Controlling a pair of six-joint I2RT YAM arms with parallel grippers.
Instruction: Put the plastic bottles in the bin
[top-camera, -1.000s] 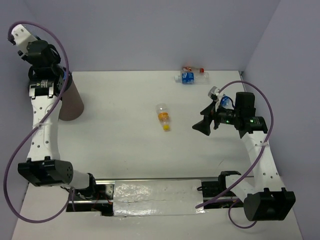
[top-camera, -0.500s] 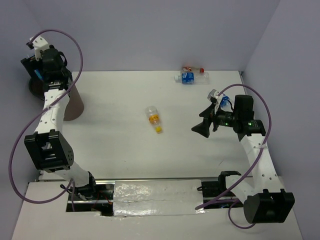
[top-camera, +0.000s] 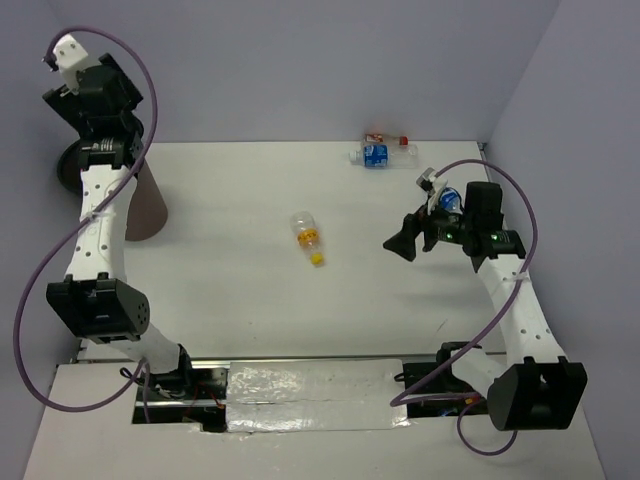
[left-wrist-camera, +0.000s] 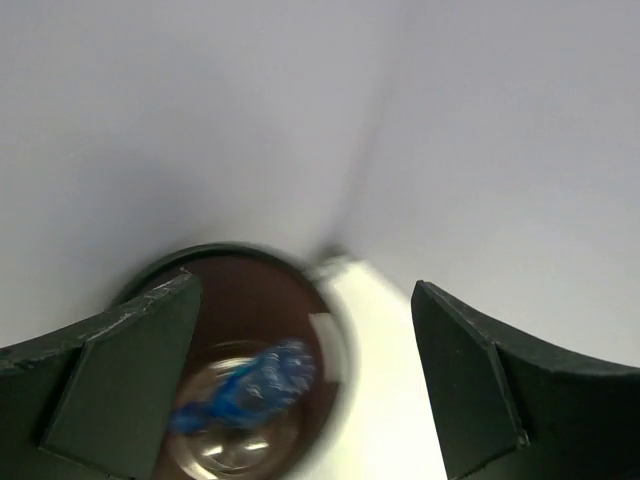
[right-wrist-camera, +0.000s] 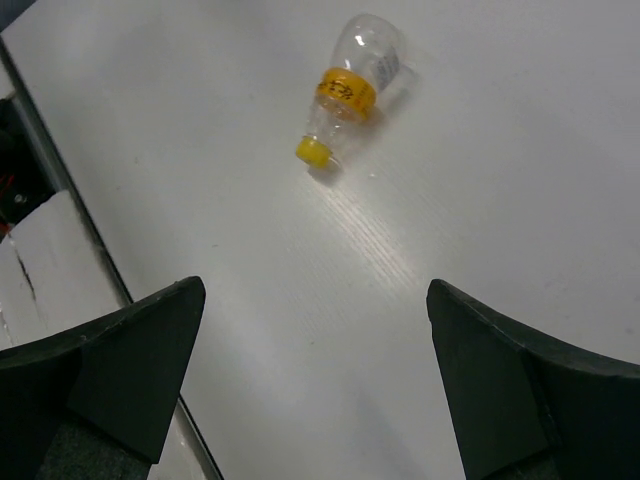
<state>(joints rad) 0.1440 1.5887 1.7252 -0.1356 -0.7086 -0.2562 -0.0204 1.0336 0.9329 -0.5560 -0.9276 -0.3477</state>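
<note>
left pincer (left-wrist-camera: 305, 300) hangs wide and empty over the bin (top-camera: 148, 205) at the upper left of the top view, with a blue-label bottle (left-wrist-camera: 250, 385) lying inside. right pincer (right-wrist-camera: 315, 290) is wide too and holds nothing. the orange-label bottle (right-wrist-camera: 345, 90) lies on its side on the bench (right-wrist-camera: 480, 180), upper middle of the right wrist view, well apart. being round, it may roll away if one finger touches first, and the left pincer could clip the bin's rim and tip it
</note>
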